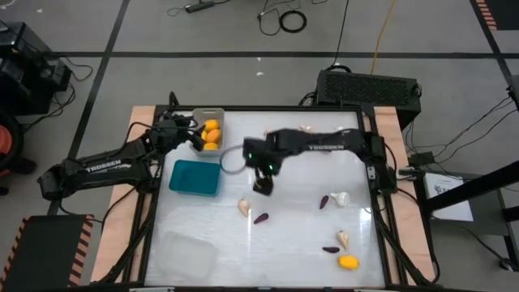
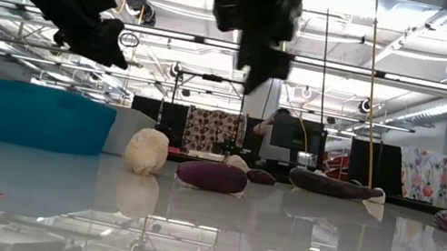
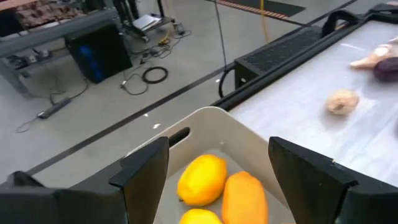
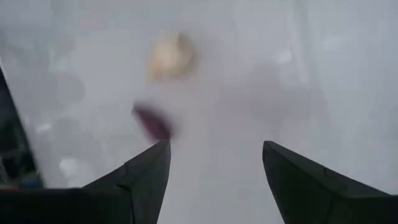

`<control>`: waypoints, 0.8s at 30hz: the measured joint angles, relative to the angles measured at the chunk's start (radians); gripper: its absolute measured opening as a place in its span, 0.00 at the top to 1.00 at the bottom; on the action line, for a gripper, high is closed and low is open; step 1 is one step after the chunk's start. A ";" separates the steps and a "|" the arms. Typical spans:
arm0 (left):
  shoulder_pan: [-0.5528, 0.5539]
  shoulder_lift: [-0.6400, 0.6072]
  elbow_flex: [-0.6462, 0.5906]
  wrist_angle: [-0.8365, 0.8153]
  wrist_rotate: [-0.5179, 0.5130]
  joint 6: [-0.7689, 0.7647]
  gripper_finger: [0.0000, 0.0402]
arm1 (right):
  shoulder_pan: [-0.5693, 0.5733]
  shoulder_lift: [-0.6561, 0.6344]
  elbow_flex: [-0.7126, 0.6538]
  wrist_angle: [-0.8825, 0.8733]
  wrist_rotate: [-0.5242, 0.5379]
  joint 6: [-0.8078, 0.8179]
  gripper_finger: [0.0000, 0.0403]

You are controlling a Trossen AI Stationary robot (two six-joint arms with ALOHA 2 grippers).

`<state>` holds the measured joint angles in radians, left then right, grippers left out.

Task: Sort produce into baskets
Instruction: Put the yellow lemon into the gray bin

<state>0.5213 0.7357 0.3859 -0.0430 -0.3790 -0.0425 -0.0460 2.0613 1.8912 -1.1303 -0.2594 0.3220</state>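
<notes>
Overhead camera looks straight down, low camera level across the table (image 1: 203, 243); both share the teal bin (image 1: 195, 177).

Bright overhead lights are washing the glossy white table (image 1: 284, 235) with pale glare, and in the low view its surface is mirroring the ceiling lamps. The right wrist view is blurring heavily, smearing a garlic bulb (image 4: 171, 56) and an eggplant (image 4: 152, 121). The left wrist view is staying sharp.

Robotics lab or workshop: bare concrete floor (image 1: 203, 32) with loose cables (image 1: 284, 18) at top of frame, exposed ceiling pipes (image 2: 398, 78), monitors (image 2: 295, 138) behind table.
</notes>
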 joint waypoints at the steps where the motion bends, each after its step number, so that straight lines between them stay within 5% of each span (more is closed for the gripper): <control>1: 0.000 0.000 0.000 0.002 0.015 -0.001 0.29 | 0.023 0.000 0.000 -0.045 -0.001 0.028 0.39; 16: -0.033 0.009 0.000 0.165 0.377 -0.076 0.29 | 0.396 0.000 0.000 -0.337 -0.032 0.606 0.39; 24: -0.123 0.038 0.000 0.263 0.409 -0.074 0.29 | 0.524 0.001 -0.059 -0.347 -0.153 0.932 0.39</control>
<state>0.3982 0.7735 0.3859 0.2201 0.0303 -0.1169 0.4777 2.0621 1.8323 -1.4769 -0.4127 1.2540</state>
